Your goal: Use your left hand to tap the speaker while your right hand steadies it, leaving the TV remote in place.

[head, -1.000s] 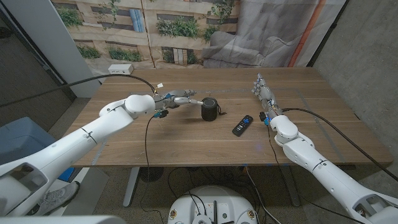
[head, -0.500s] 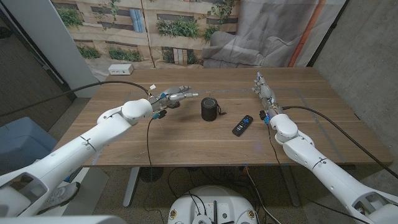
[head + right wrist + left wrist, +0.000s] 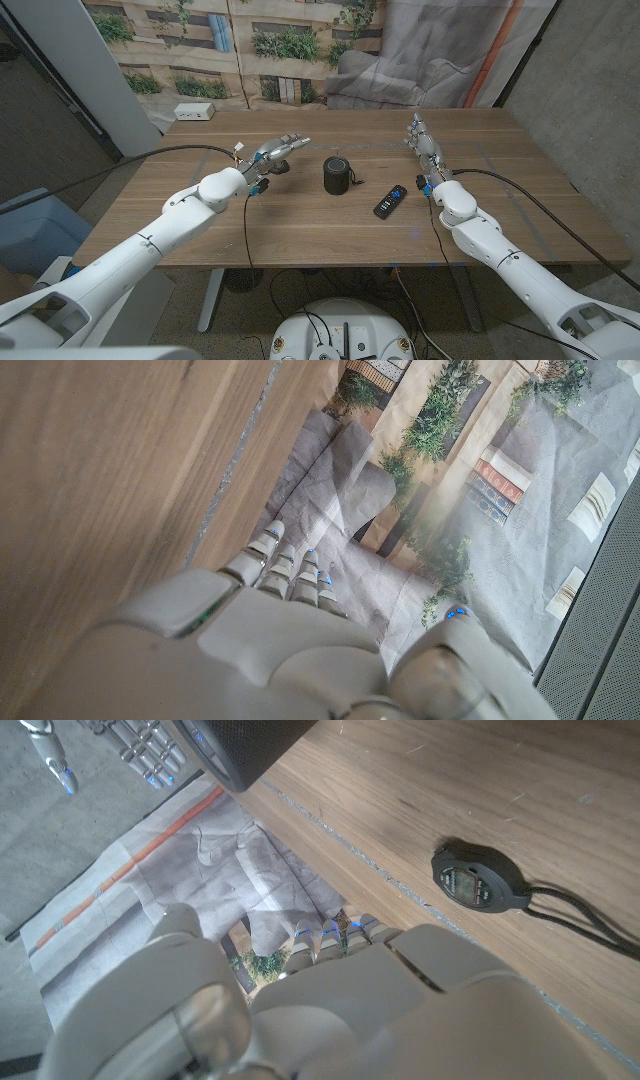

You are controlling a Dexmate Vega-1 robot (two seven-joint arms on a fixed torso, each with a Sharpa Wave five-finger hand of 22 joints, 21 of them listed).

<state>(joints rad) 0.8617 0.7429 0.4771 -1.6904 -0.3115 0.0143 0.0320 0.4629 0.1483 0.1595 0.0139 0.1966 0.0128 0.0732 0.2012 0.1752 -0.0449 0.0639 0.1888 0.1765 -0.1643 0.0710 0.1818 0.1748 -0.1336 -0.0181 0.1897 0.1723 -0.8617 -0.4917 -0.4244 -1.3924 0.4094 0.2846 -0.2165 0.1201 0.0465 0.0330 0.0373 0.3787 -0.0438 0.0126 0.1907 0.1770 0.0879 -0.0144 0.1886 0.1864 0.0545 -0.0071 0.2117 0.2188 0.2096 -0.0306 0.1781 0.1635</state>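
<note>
Speaker (image 3: 339, 174) upright mid-table (image 3: 300, 230), nothing touching it. TV remote (image 3: 390, 201) just right of speaker, apart from it. Left hand (image 3: 277, 152) left of speaker, clear of it, fingers extended, holding nothing. Right hand (image 3: 424, 148) well right of speaker beyond the remote, fingers straight together, empty

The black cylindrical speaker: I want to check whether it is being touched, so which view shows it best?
The head view: the whole black cylindrical speaker stands apart from both hands. The left wrist view catches only its edge.
</note>
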